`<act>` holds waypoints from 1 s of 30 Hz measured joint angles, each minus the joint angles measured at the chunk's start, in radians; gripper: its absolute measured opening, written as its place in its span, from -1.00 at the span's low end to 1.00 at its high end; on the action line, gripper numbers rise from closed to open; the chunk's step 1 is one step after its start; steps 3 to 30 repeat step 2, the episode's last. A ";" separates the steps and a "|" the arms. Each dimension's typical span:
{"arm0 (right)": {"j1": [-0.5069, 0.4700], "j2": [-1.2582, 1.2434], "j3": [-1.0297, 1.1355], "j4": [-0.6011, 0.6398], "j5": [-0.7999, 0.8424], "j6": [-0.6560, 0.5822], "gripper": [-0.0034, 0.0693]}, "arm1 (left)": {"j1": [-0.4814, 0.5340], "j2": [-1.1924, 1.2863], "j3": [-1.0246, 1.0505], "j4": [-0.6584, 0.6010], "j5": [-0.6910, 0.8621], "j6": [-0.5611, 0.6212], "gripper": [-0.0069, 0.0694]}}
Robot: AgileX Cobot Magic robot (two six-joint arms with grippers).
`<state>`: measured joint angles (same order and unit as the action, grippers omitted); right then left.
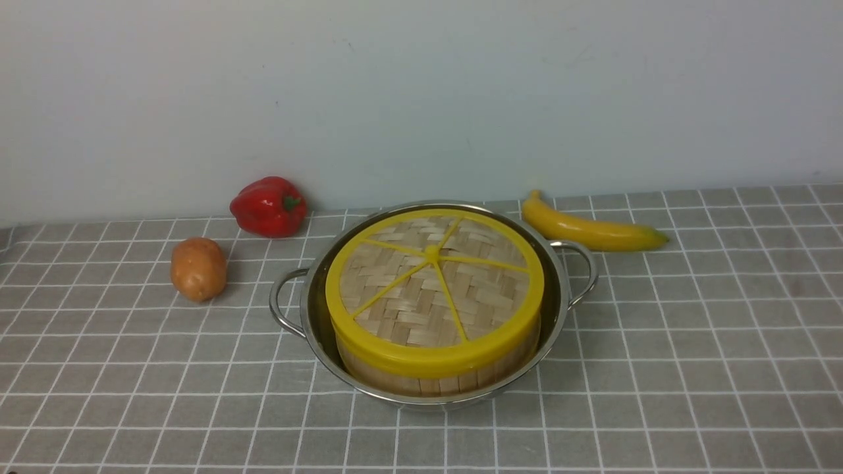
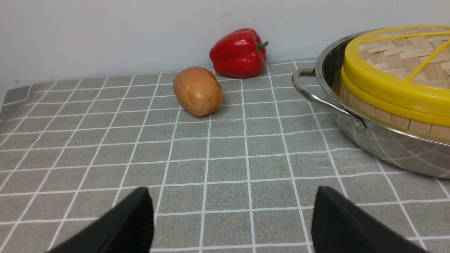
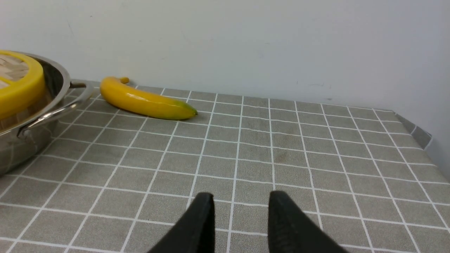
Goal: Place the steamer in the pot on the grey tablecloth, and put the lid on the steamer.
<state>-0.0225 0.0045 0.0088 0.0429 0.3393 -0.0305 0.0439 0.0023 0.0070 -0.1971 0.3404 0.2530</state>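
Observation:
The shiny steel pot [image 1: 558, 299] stands mid-table on the grey tablecloth [image 1: 691, 342]. The bamboo steamer [image 1: 428, 380] sits inside it, with only its side wall showing. The woven lid [image 1: 421, 289] with its yellow rim lies flat on the steamer and hides its contents. Neither gripper shows in the front view. My left gripper [image 2: 232, 191] is open and empty low over the cloth, left of the pot [image 2: 386, 144] and lid [image 2: 386, 84]. My right gripper [image 3: 240, 195] is open with a narrower gap and empty, right of the pot [image 3: 21, 144].
A red pepper [image 1: 269, 206] and a potato [image 1: 198, 268] lie left of the pot. A banana [image 1: 593, 229] lies behind its right handle. A pale wall closes the back. The cloth's right edge [image 3: 418, 133] shows in the right wrist view.

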 joint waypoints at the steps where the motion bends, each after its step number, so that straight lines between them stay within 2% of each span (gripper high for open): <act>1: 0.000 0.000 0.000 0.000 0.000 0.000 -0.24 | 0.000 0.000 0.000 0.000 0.000 0.000 0.64; 30: 0.000 0.000 0.000 0.000 0.000 0.000 -0.24 | 0.000 0.000 0.000 0.000 0.000 0.000 0.64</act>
